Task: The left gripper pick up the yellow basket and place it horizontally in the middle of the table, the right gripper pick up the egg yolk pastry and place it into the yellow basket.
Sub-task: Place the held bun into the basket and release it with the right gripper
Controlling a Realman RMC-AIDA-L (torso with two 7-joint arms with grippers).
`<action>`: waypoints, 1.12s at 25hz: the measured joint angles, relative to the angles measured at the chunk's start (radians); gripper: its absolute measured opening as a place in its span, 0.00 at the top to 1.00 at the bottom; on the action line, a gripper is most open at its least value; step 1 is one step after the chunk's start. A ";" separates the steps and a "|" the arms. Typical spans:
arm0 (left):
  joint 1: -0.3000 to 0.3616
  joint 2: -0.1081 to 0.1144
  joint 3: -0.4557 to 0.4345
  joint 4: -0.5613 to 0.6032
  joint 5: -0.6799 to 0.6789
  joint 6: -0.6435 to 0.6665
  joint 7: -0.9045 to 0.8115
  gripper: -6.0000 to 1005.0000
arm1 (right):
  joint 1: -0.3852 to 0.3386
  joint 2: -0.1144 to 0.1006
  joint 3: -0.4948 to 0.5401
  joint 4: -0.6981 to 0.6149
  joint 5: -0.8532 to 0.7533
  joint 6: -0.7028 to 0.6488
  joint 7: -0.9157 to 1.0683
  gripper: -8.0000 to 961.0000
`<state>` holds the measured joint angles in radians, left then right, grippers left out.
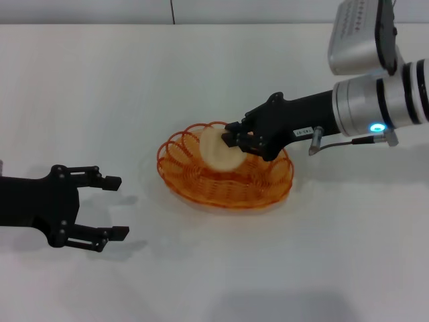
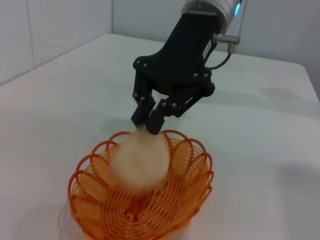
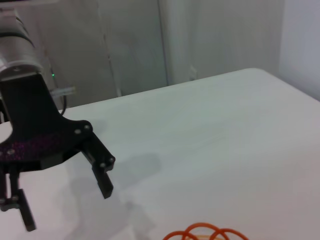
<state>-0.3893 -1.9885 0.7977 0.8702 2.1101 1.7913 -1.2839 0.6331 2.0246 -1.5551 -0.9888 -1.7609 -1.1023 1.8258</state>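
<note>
The yellow basket [image 1: 261, 188] lies flat near the middle of the white table [image 1: 201, 74]. My right gripper [image 1: 231, 136] reaches in from the right over the basket's back right part and is shut on the egg yolk pastry [image 1: 216, 151], holding it by its upper edge. The pale pastry hangs tilted inside the basket, low against the wires. The left wrist view shows the same: the right gripper [image 2: 149, 120] above the pastry [image 2: 140, 160] in the basket [image 2: 195, 185]. My left gripper [image 1: 114, 206] is open and empty on the left, clear of the basket.
The right arm's silver wrist [image 1: 375, 94] with a lit blue ring stands above the table's back right. The right wrist view shows the open left gripper [image 3: 65, 200] and only a bit of the basket's rim [image 3: 205, 232].
</note>
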 joint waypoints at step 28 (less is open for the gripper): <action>-0.002 0.006 -0.006 -0.001 0.013 0.002 -0.012 0.14 | -0.209 -0.021 0.389 0.010 0.027 -0.484 -0.390 0.11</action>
<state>-0.3908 -1.9830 0.7915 0.8695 2.1235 1.7933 -1.2959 0.4242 2.0040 -1.1663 -0.9788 -1.7341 -1.5861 1.4353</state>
